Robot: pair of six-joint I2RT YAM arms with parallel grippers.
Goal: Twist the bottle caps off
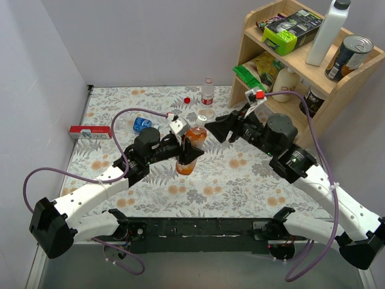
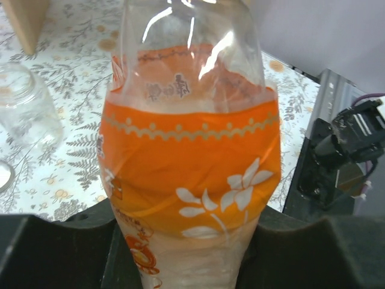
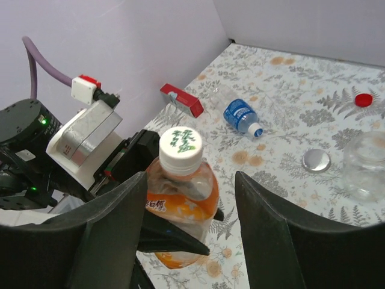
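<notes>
Four bottles on or above the desk [image 1: 240, 174]: one blue-labelled bottle [image 1: 139, 124] lies toward the left edge. One orange bottle [image 1: 191, 147] is held in the air above mid-desk, white cap [image 3: 180, 147] on, clenched by the left fingers [image 2: 54, 253]. One squat jar [image 1: 206, 112] and one red-labelled bottle [image 1: 208, 90] stand near the far edge. Two caps lie loose, a red cap [image 1: 187, 100] and a silver cap [image 3: 316, 160]. The right fingers [image 3: 114, 229] are spread, just short of the orange bottle's cap.

An overhead camera is looking down on the table [image 1: 240, 180] from high at its near edge; the left wrist camera is facing the orange bottle [image 2: 189, 162] side-on at close range, while the right wrist camera is viewing it from above.
</notes>
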